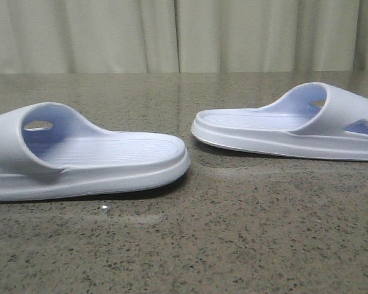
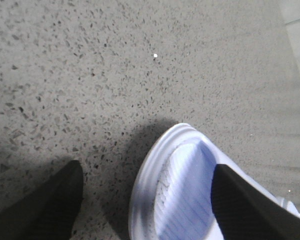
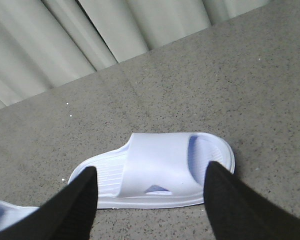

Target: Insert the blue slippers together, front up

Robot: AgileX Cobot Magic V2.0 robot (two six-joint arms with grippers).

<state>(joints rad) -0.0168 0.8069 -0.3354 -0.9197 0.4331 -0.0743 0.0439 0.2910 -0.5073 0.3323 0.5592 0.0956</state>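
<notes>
Two pale blue-white slippers lie flat, soles down, on the speckled stone table. The left slipper [image 1: 86, 162] has its strap at the left; the right slipper [image 1: 294, 125] has its strap at the right. Neither gripper shows in the front view. My left gripper [image 2: 147, 200] is open; a rounded end of the left slipper [image 2: 175, 185] lies between its fingers, with one finger [image 2: 250, 207] over the ribbed footbed. My right gripper [image 3: 150, 210] is open and hovers wide over the near side of the right slipper [image 3: 155, 167], apart from it.
Pale curtains [image 1: 184, 33] hang behind the table's far edge. A small white speck [image 1: 104, 208] lies in front of the left slipper. An end of the left slipper [image 3: 2, 215] shows in the right wrist view.
</notes>
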